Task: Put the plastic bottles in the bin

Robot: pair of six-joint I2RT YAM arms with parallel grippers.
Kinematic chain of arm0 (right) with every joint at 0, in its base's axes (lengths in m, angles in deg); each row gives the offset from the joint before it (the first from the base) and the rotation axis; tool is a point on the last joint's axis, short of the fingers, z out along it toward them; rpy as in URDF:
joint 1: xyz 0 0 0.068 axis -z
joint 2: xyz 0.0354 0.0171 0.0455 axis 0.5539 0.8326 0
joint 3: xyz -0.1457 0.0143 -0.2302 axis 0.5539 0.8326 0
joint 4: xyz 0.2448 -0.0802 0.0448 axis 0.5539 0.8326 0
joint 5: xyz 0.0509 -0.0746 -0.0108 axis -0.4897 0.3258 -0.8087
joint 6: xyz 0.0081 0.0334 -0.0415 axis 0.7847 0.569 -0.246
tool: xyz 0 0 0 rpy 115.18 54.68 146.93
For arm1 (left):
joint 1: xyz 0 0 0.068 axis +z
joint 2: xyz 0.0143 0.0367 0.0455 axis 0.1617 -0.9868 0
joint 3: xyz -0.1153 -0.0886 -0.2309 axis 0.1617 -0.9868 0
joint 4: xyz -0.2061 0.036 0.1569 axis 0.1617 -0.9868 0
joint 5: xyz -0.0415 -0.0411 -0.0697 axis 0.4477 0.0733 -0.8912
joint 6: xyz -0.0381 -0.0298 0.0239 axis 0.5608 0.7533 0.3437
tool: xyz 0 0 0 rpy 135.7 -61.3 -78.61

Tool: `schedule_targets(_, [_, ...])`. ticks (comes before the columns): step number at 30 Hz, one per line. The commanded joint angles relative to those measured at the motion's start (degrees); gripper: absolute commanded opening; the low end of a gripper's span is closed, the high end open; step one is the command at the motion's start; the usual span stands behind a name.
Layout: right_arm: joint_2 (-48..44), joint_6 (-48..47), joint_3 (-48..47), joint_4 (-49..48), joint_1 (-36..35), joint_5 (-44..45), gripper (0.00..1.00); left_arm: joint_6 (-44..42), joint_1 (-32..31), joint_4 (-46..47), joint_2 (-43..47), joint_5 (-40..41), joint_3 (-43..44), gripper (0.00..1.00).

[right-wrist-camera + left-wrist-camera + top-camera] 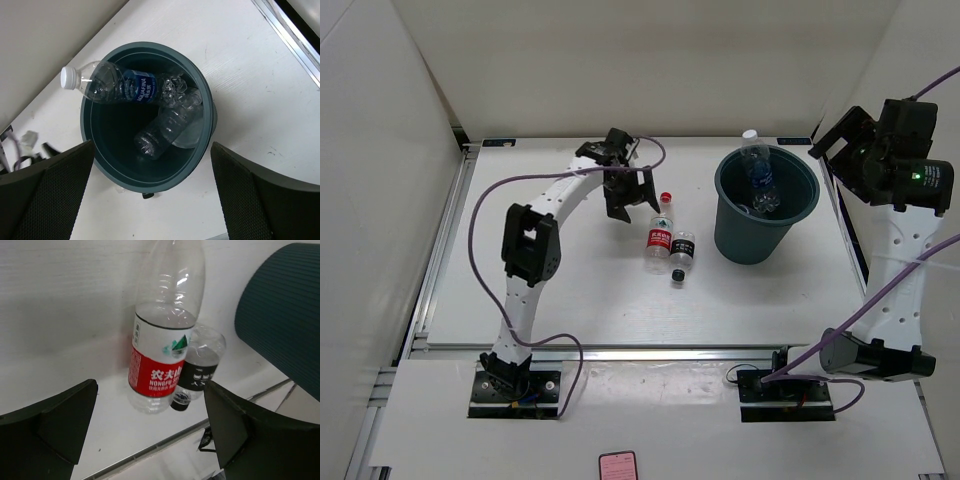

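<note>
The dark teal bin (722,190) stands at the back right of the table. Inside it, the blue-labelled bottle (125,85) leans with its white cap over the rim, and the unlabelled bottle (165,127) lies beside it. The red-labelled bottle (660,235) and the black-labelled bottle (681,253) lie side by side on the table, left of the bin. My left gripper (630,200) is open and empty, just behind and above the red-labelled bottle (165,340); the black-labelled bottle (200,370) lies beyond it. My right gripper (840,140) is open and empty, raised right of the bin (209,107).
White walls enclose the table on the left, back and right. A metal rail runs along the table's near edge (620,352). A small pink object (618,466) lies at the very front, below the arm bases.
</note>
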Motion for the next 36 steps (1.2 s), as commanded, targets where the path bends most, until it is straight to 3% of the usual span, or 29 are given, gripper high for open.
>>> schedule_targets(1, [-0.65,-2.1,-1.66,0.09,-0.08,-1.26,1.0,0.32,-2.21,-1.57,-1.16,1.53,4.26,1.0])
schedule_targets(8, [-1.18,-2.72,0.54,0.09,0.45,-5.29,1.0,-0.2,-3.88,-2.8,-8.28,3.99,8.22,1.0])
schedule_targets(13, [-0.65,-3.25,-0.6,-0.44,0.97,-5.92,1.0,-0.2,-3.88,-2.1,-11.89,0.58,8.75,1.0])
schedule_targets(16, [-0.65,-3.25,-0.6,-0.44,1.5,-6.53,1.0,-0.2,-3.88,-0.08,-13.64,-2.06,8.23,0.86])
schedule_targets(18, [-0.65,-3.25,-0.6,-0.44,1.5,-7.05,1.0,-0.2,-3.88,0.71,-13.65,-3.65,7.7,0.7])
schedule_targets(23, [-0.65,-3.25,0.63,-0.97,1.5,-7.06,1.0,-0.2,-1.0,-0.52,-8.57,-1.29,6.2,0.52])
schedule_targets(27, [-0.12,-2.19,1.16,-0.97,1.5,-7.59,1.0,1.9,2.26,1.84,1.86,0.57,10.5,0.52])
schedule_targets(31, [-0.12,-0.87,1.16,-0.97,2.02,-8.37,1.0,6.55,4.29,15.01,11.91,-1.63,11.38,0.57])
schedule_targets(33, [-0.65,1.49,1.86,-0.97,2.64,-9.95,1.0,8.14,4.29,19.07,12.54,-4.34,15.5,0.58])
schedule_targets(36, [-1.88,3.25,1.86,0.97,5.18,-13.47,1.0,10.77,1.92,23.81,7.81,-7.94,28.24,0.58])
